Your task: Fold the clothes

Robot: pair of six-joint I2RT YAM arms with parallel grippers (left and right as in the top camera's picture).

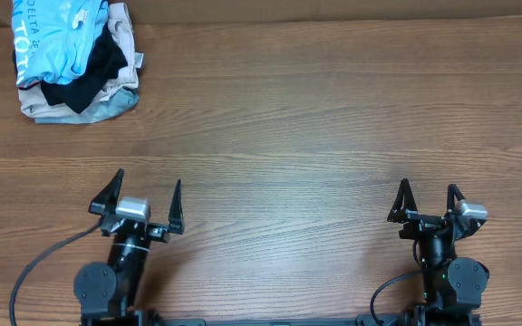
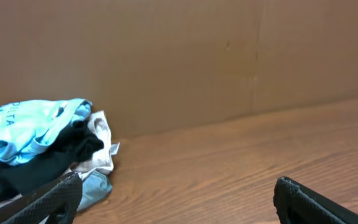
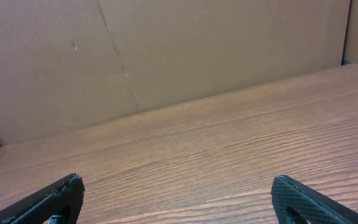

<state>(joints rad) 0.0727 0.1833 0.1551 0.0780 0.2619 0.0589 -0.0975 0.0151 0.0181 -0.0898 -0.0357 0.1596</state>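
Leftmost, at the desk's [image 1: 315, 118] far corner, the sky-blue T-shirt [image 1: 57, 41] lies loosely folded on a black garment [image 1: 89, 77]. The left arm's [image 1: 120, 258] jaws gape wide and empty. The right arm's [image 1: 442, 258] jaws are likewise spread, holding nothing.

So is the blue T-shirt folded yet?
Yes, loosely: the blue T-shirt lies folded atop a black garment, while the left gripper and right gripper sit open, away from it.

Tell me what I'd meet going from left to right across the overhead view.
First the heap of clothes with the sky-blue T-shirt on it, at the far edge → left gripper, open, near edge → right gripper, open, near edge.
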